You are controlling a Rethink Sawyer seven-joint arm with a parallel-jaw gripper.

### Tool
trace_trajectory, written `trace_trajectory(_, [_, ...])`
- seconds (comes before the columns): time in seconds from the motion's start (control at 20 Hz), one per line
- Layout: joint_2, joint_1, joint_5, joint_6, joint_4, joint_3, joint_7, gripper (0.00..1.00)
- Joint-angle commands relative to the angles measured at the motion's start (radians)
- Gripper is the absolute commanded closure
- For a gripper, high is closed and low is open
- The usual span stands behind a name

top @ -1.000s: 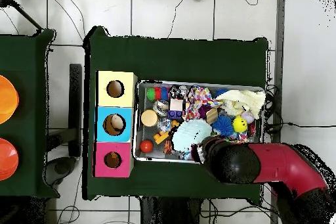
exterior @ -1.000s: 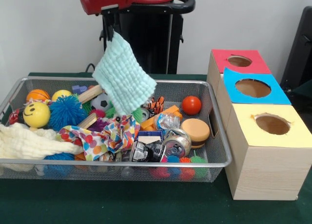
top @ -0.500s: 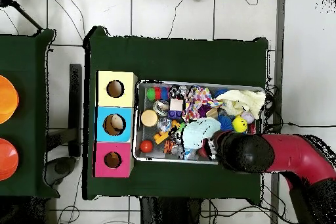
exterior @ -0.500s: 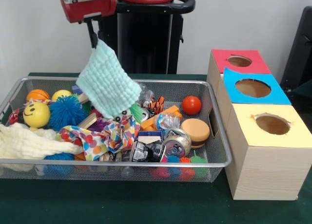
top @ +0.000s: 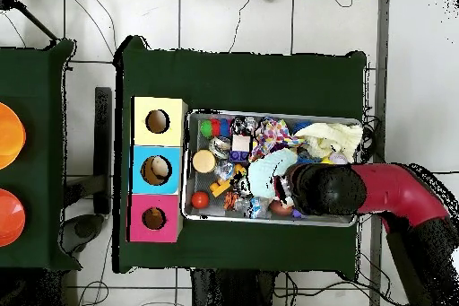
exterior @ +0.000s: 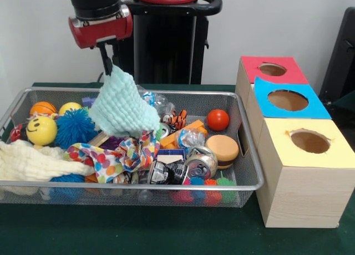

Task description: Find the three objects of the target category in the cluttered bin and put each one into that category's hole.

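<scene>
Fingers: gripper [exterior: 107,60] pinched on the top corner of the mint-green cloth [exterior: 123,106]; I see the dark tips meeting the fabric just under the red wrist.

Cloth: hangs below the fingers over the wire bin [exterior: 249,155], left of centre; its lower edge reaches the clutter beside the multicoloured dotted fabric [exterior: 119,155]. Waffle-textured, pale, one side drooping in a curve. From overhead I read it as a pale patch [top: 269,175] beside the arm [top: 376,190].

Boxes: red, blue and yellow holes [exterior: 309,141] stand apart, right of the bin.
</scene>
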Motion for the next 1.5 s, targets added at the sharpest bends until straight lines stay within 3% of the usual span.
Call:
trace_trajectory(0.05, [0.077, 0.047, -0.094, 0.059, -0.102, 0.036, -0.236, 1.0])
trace_trajectory(0.35, [0.057, 0.138, -0.145, -0.071, -0.016, -0.01, -0.042, 1.0])
trace_trajectory(0.65, [-0.012, 0.174, -0.107, -0.061, 0.035, -0.008, 0.013, 1.0])
trace_trajectory(1.0, [-0.058, 0.196, -0.053, -0.058, 0.064, -0.005, 0.037, 1.0])
trace_trajectory(1.5, [-0.11, 0.151, 0.018, -0.02, 0.085, 0.02, -0.033, 1.0])
